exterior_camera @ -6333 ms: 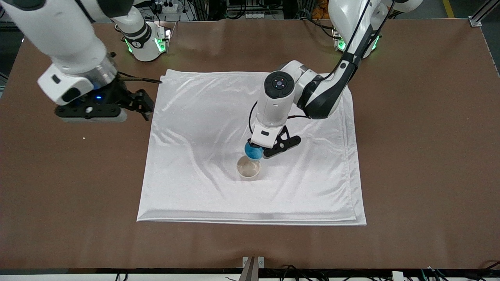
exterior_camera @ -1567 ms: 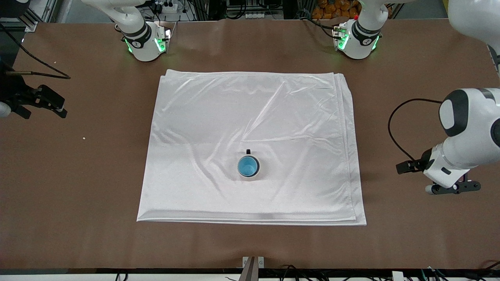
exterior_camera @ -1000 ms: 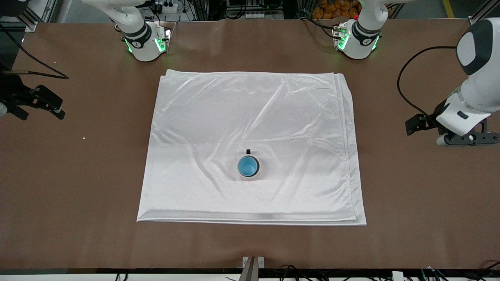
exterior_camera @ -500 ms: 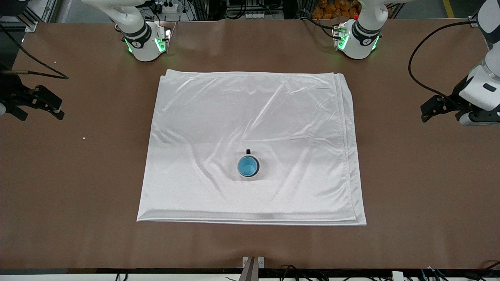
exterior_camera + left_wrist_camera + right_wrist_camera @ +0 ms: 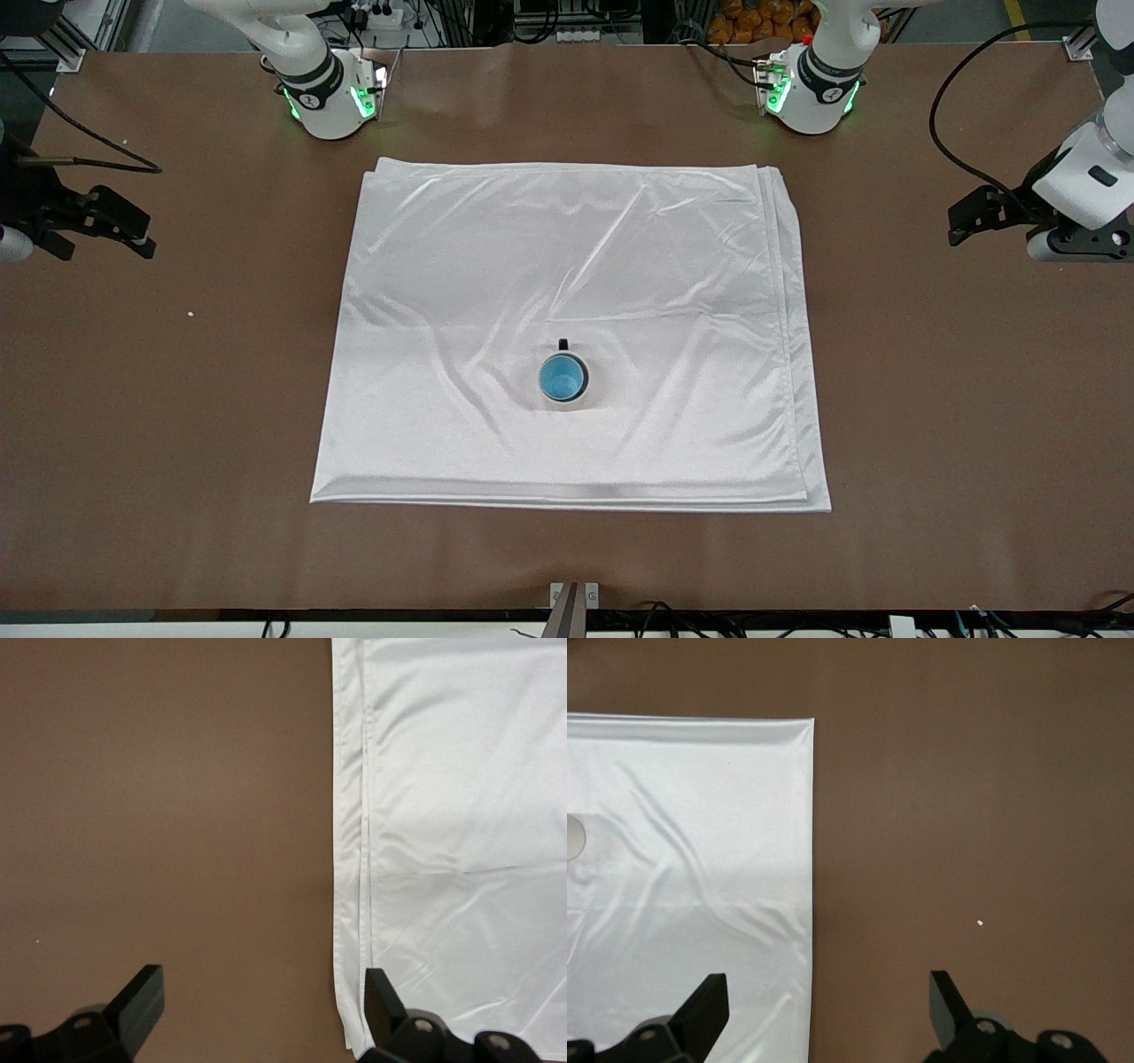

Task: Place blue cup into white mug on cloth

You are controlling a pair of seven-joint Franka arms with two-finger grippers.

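Blue cup (image 5: 562, 378) sits inside white mug (image 5: 580, 395) on cloth (image 5: 567, 248). Left pincer (image 5: 263, 1010) and right pincer (image 5: 828, 1005) hang over bare surface (image 5: 930, 399), fingers apart, empty.

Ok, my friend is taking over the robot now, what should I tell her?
Left gripper: open, holding nothing, up over the bare table at the left arm's end.
Right gripper: open, holding nothing, over the table at the right arm's end.
The blue cup sits inside the white mug, which stands on the cloth.
Done: cup is in the mug. Nothing looks left to do.
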